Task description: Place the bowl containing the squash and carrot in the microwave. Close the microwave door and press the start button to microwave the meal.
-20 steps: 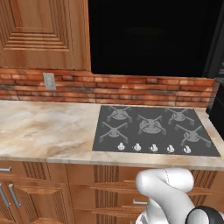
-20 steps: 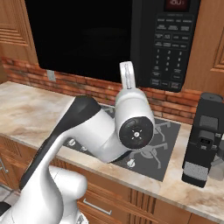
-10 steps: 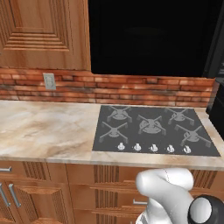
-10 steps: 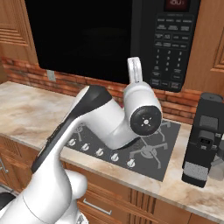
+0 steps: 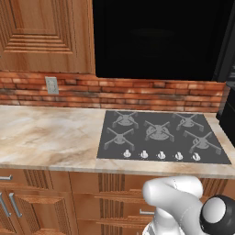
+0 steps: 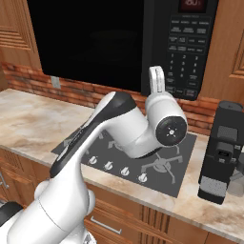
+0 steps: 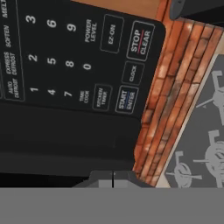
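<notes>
- Claw (image 7: 113,178) clenched, tips pressed together, grasping nothing
- Pointed at the lower part of the microwave (image 6: 119,43), close to its keypad (image 7: 74,61), apart from the panel
- Keypad rolled sideways in the hand view; start button (image 7: 125,99) up and just right of the tips, stop button (image 7: 139,40) above it toward the brick wall (image 7: 170,100)
- Arm (image 6: 119,128) raised over the cooktop (image 6: 164,164) in the right base view, wrist just below the keypad, beside the door edge
- Microwave mounted above the cooktop, red display (image 6: 191,4) at the top of the panel
- Microwave door (image 5: 156,39) a flat black face, flush with the panel, so apparently shut; inside too dark to make out
- Cannot tell where bowl, squash and carrot are
- Black coffee machine (image 6: 223,150) standing on the counter (image 5: 50,135) right of the cooktop
- Row of knobs (image 5: 160,155) along the cooktop's front edge
- Wall socket (image 5: 51,85) on the brick, left of the cooktop
</notes>
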{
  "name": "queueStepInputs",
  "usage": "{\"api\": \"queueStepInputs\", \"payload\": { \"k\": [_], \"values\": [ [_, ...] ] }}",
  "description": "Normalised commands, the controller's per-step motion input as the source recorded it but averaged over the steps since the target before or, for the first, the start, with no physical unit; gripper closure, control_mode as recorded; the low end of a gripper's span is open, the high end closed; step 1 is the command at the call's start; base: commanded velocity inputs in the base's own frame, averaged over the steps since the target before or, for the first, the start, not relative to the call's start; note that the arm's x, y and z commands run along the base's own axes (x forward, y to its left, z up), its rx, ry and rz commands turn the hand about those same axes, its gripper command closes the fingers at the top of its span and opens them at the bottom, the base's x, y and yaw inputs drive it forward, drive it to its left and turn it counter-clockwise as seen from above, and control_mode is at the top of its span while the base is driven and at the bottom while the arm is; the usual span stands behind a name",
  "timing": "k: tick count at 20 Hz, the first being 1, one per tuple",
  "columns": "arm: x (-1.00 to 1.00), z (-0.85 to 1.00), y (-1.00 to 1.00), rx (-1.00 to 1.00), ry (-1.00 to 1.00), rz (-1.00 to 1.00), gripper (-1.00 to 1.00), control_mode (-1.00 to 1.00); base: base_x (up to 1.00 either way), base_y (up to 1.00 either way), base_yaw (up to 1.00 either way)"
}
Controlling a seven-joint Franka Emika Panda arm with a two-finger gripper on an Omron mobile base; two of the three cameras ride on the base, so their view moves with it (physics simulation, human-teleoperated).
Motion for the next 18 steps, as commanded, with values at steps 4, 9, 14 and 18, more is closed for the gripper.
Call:
{"api": "queueStepInputs", "payload": {
  "k": [4,9,14,18],
  "values": [
    [0.34,-0.04,-0.02,0.0,0.0,0.0,1.0,-1.0,0.0,0.0,0.0],
    [0.34,0.0,-0.01,0.01,0.0,0.0,1.0,-1.0,0.0,0.0,0.0],
    [0.26,-0.04,-0.17,0.03,0.0,0.0,1.0,-1.0,0.0,0.0,0.0],
    [0.22,-0.09,-0.25,0.03,0.0,0.0,1.0,-1.0,0.0,0.0,0.0]
  ]
}}
